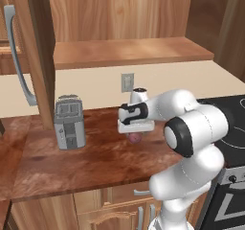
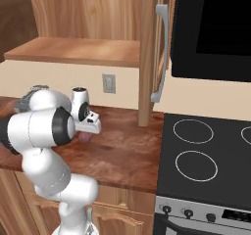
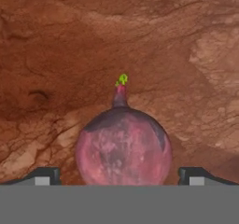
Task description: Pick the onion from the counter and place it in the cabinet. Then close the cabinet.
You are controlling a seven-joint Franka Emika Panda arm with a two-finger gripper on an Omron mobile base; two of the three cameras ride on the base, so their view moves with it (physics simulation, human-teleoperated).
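Reddish-purple round onion (image 3: 122, 146) sits at 12 o'clock between the wide-open, empty gripper (image 3: 119, 175); descend squarely onto the reddish-brown, stone-patterned worktop (image 3: 56, 55) before closing.

The light is soft and even, with no glare. The worktop (image 1: 95, 157) is evenly lit, and a faint shadow lies beside the toaster (image 1: 70, 122). The inside of the cabinet (image 2: 73, 13) is a little darker. All pictures are slightly soft; the close hand view looks blurred, with coarse texture.
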